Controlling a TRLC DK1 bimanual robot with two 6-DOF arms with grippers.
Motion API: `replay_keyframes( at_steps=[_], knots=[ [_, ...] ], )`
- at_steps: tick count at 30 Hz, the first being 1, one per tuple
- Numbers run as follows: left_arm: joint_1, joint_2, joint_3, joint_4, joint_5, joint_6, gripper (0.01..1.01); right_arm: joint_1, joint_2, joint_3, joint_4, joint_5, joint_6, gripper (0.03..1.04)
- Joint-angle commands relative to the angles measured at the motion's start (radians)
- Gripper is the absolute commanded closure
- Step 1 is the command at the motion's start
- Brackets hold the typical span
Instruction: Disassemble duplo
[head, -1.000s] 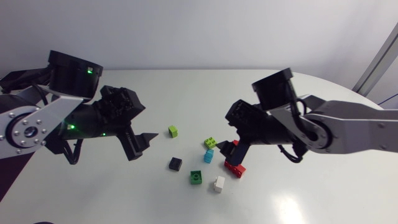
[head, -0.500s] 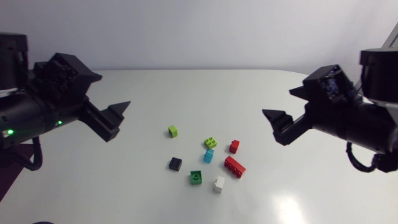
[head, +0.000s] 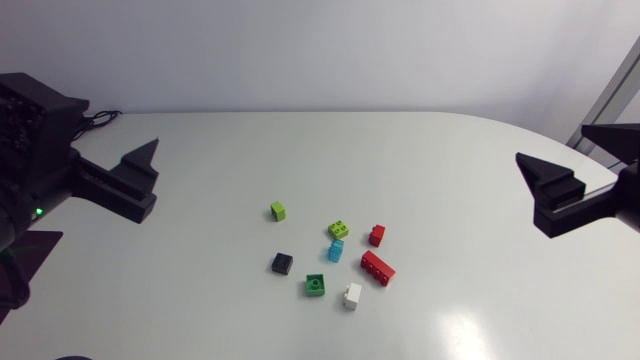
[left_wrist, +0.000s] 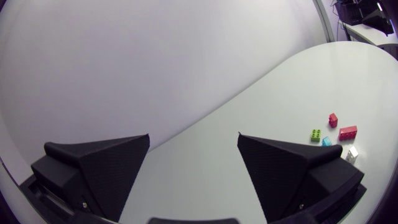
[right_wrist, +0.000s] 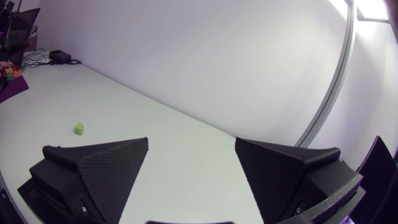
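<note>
- Duplo bricks (head: 336, 250) are scattered about the middle of the table (head: 450, 150): a lime brick (head: 278, 211) apart on the left-edge side, a studded lime brick (head: 339, 230), a cyan brick (head: 336, 251) just beside it, a small red brick (head: 376, 235), a long red brick (head: 377, 267), a black brick (head: 282, 263), a green brick (head: 315, 285) and a white brick (head: 352, 295) nearest the near edge.
- No stack is seen, so the disassembly is judged complete or nearly so. Whether the cyan and studded lime bricks are joined cannot be determined.
- The left gripper (left_wrist: 193, 134) is held at the left edge, fingers spread wide with nothing between them.
- The right gripper (right_wrist: 191, 139) is held at the right edge, fingers likewise spread and empty.
- Both grippers are kept well apart from the bricks, presumably because nothing remains to be pulled apart.
- In the head view both arms are cut off by the picture's sides.
- In the left wrist view the black and green bricks are not seen. Only the lone lime brick shows in the right wrist view.
</note>
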Motion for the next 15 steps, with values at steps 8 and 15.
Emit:
replay_keyframes(
  at_steps=[8, 15],
  knots=[
    [0.006, -0.104, -0.016, -0.022, -0.094, 0.081, 0.048, -0.008, -0.173, -0.077, 0.038, 0.056, -0.03, 0.06],
    [0.098, -0.225, -0.064, -0.019, -0.09, -0.017, 0.048, -0.008, -0.259, -0.074, 0.019, 0.159, -0.15, 0.06]
  ],
)
